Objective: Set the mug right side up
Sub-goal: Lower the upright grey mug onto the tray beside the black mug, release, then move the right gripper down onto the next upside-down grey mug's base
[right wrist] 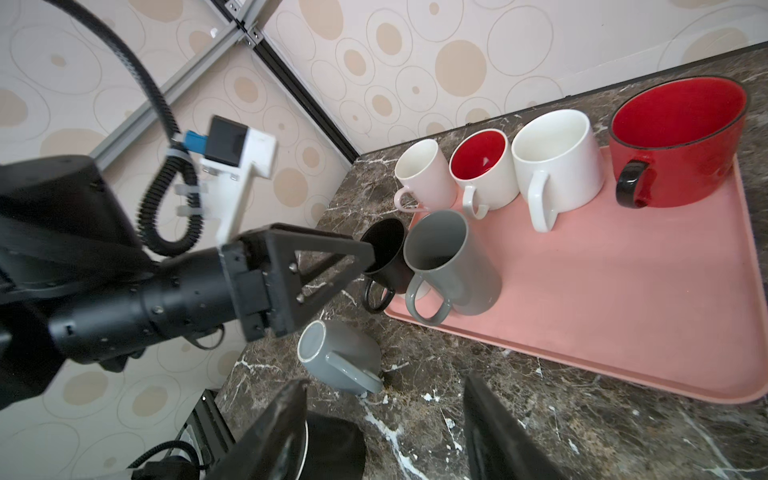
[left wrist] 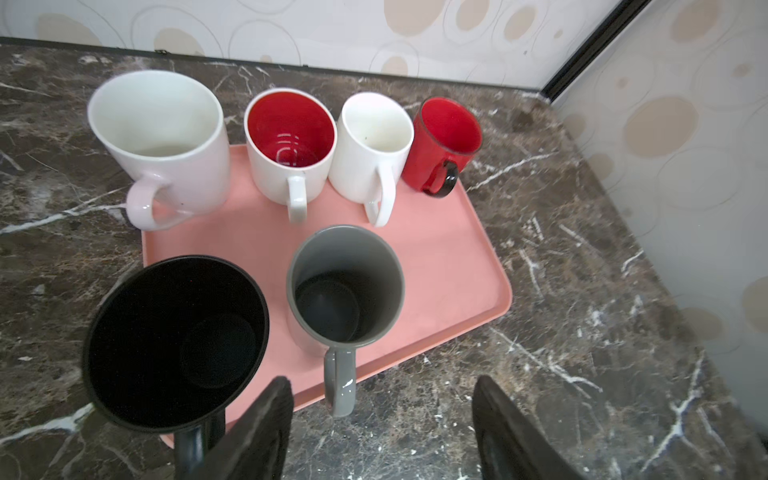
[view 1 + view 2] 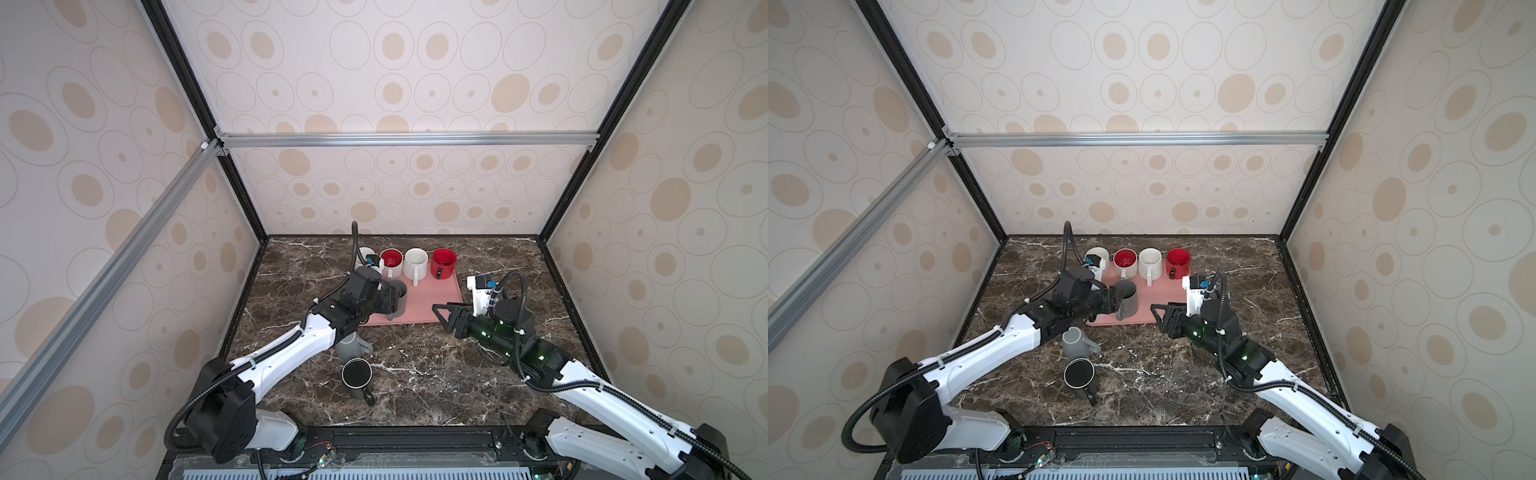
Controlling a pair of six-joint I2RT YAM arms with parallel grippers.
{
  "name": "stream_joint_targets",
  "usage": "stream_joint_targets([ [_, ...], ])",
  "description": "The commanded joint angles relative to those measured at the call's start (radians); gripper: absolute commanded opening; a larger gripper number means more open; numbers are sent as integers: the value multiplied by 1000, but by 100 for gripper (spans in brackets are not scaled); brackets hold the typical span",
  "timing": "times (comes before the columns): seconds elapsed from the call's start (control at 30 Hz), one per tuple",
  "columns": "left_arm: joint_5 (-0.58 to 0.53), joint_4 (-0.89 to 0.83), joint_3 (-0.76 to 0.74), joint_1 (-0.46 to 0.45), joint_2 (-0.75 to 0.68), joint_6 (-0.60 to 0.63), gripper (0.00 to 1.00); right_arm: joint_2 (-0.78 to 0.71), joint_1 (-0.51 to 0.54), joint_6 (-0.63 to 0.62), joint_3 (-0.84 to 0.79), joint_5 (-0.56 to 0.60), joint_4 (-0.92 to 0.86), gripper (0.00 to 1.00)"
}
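Observation:
A grey mug stands upright, mouth up, at the near left corner of the pink tray. My left gripper is open right beside it. Its handle points into the gap without touching the fingers. On the table nearer me, another grey mug rests mouth down. My right gripper hovers open and empty by the tray's near edge.
A black mug stands upright next to the grey one on the tray. Several white and red mugs line the tray's far side. Another black mug stands on the table in front of the mouth-down grey one.

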Motion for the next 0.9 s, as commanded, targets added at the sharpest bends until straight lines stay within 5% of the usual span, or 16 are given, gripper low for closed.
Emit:
stream_joint_targets([
  [0.0, -53, 29, -46, -3, -85, -32, 77, 44, 5, -37, 14, -87, -7, 62],
  [0.23, -133, 0, -132, 10, -238, -77, 99, 225, 83, -138, 96, -205, -34, 66],
  [0.6, -273, -35, -210, 25, -371, -118, 99, 548, 309, -335, 285, -123, -79, 68],
  [0.87, -308, -19, -269, 29, -463, -127, 99, 729, 343, -390, 400, -58, -64, 65],
])
